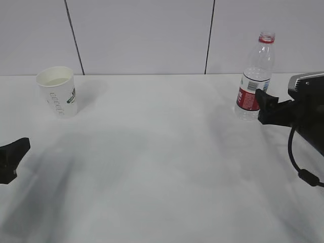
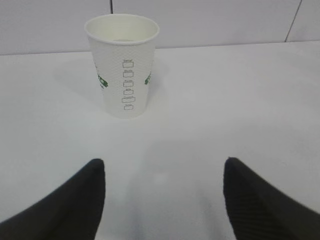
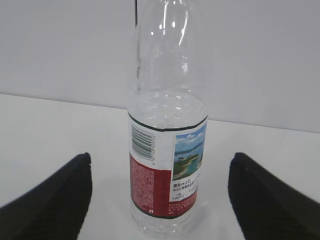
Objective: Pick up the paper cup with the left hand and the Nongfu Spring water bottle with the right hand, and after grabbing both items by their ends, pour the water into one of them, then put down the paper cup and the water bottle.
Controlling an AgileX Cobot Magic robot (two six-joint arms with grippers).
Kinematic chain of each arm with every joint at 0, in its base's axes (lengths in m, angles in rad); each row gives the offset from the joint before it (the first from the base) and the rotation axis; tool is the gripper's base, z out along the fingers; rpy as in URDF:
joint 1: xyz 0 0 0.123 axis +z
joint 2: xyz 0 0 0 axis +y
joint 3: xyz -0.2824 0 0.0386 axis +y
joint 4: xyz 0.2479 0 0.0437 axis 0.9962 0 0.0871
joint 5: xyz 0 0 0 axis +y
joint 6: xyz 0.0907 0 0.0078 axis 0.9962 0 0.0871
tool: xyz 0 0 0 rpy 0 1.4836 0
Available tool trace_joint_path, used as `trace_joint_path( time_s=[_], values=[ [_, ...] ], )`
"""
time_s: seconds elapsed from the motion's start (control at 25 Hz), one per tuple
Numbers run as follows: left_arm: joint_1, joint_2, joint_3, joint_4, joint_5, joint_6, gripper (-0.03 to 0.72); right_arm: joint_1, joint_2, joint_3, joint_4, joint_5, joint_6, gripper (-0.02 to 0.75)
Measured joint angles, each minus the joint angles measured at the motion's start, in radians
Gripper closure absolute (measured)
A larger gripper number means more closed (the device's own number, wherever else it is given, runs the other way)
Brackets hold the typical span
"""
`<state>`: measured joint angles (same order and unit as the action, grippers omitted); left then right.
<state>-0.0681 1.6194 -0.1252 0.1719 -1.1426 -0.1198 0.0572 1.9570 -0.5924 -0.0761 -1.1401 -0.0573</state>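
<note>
Retreating stage: both claws spread wide, empty. Right claw (image 3: pixel 160 200) lined up just short of the bottle (image 1: pixel 254 81); left claw (image 2: pixel 162 200) facing the cup (image 2: pixel 123 65), well left of the bottle. Next: pull back.

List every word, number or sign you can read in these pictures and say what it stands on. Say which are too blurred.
Cup: green lettering and round logo, too blurred to read.
Cup, seam side: a column of small boxes with tiny captions, too small to read.
Bottle label: barcode, lake picture and fine white print on red, too small to read.
No text reads clearly.
</note>
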Motion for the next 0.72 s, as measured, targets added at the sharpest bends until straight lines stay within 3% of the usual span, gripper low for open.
trace_joint_path(
  time_s=[0.4,0.72],
  values=[
    [0.000,-0.026,0.000,-0.048,0.000,0.019,0.146,0.000,-0.191,0.148,0.012,0.000,0.000,0.110],
    [0.000,-0.246,0.002,-0.087,0.026,0.020,0.146,0.000,-0.308,0.175,0.020,0.010,0.000,0.110]
  ],
)
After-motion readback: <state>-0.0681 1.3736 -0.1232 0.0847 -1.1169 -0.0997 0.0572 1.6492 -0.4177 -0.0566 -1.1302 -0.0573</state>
